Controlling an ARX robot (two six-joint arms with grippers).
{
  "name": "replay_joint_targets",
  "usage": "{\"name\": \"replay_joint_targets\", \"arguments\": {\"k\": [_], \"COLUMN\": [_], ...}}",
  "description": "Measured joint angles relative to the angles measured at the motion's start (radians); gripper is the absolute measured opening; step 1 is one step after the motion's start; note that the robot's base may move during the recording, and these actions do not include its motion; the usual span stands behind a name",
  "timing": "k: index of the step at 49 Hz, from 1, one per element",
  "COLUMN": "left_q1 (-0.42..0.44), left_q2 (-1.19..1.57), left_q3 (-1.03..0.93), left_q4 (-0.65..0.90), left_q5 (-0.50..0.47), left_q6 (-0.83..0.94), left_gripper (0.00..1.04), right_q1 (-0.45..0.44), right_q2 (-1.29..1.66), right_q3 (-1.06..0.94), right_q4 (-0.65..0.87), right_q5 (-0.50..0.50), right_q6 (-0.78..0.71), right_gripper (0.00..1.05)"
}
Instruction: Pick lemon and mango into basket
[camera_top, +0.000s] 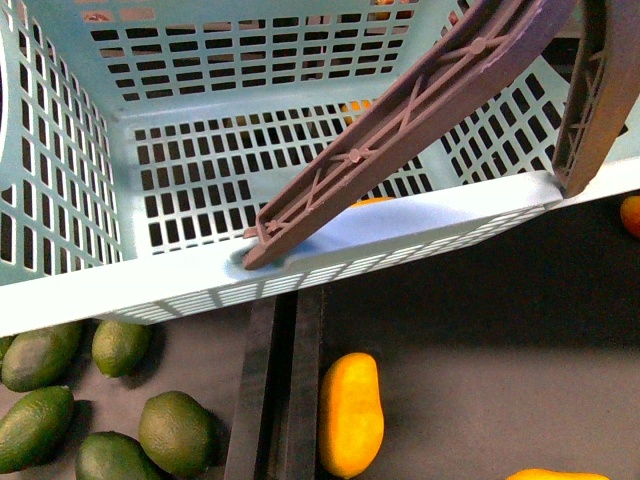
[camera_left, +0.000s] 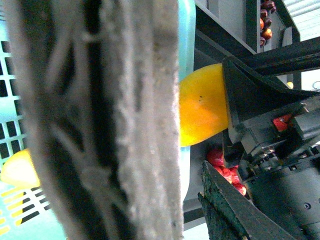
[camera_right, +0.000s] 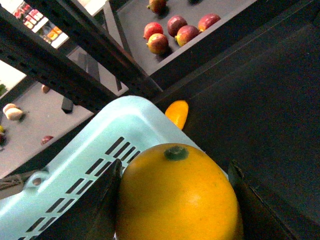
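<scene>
Neither arm shows in the front view, where the basket (camera_top: 130, 290) fills the upper part and its brown handle (camera_top: 400, 130) lies slanting across the near rim, hiding much of the slotted floor; only small orange patches show past the handle, too covered to name. In the left wrist view the same handle is a blurred mass over half the picture; beside it a pale yellow pointed shape, seemingly the lemon (camera_left: 20, 170), lies against the slotted teal surface, cut off by the picture's edge, and I cannot tell for sure that it lies inside. The left gripper (camera_left: 217, 150) holds the basket's brown handle between its fingers (camera_left: 250, 95); a yellow-orange fruit (camera_left: 200, 105) sits just past one fingertip, partly hidden by it and by the basket's rim. The right gripper (camera_right: 175, 170) is clamped on the mango (camera_right: 175, 200), seen end-on with its stem nub showing, a dark finger (camera_right: 100, 210) pressed on each side; it hangs above the basket's corner. Outside the basket, another orange-yellow fruit (camera_top: 350, 415) lies on the dark shelf beside a black divider (camera_top: 280, 390); green fruits (camera_top: 175, 430) lie beyond the divider, some cut off; red fruits (camera_right: 170, 32) sit in a far tray.
</scene>
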Motion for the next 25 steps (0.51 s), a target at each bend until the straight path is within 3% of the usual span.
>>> {"name": "replay_joint_targets", "arguments": {"k": [8,22,25], "left_q1": [0.0,0.0,0.0], "left_q2": [0.0,0.0,0.0], "left_q3": [0.0,0.0,0.0], "left_q4": [0.0,0.0,0.0], "left_q5": [0.002,0.0,-0.001], "left_q6": [0.0,0.001,-0.003], "left_gripper": [0.29,0.29,0.29], "right_q1": [0.015,0.023,0.022], "right_q2": [0.019,0.019,0.009], "right_q3": [0.011,0.011,0.004], "right_q4": [-0.001,-0.021,-0.027], "right_q5": [0.007,0.035,0.043], "right_q6": [-0.004,-0.003,-0.003], "right_gripper": [0.55,0.98,0.96]}}
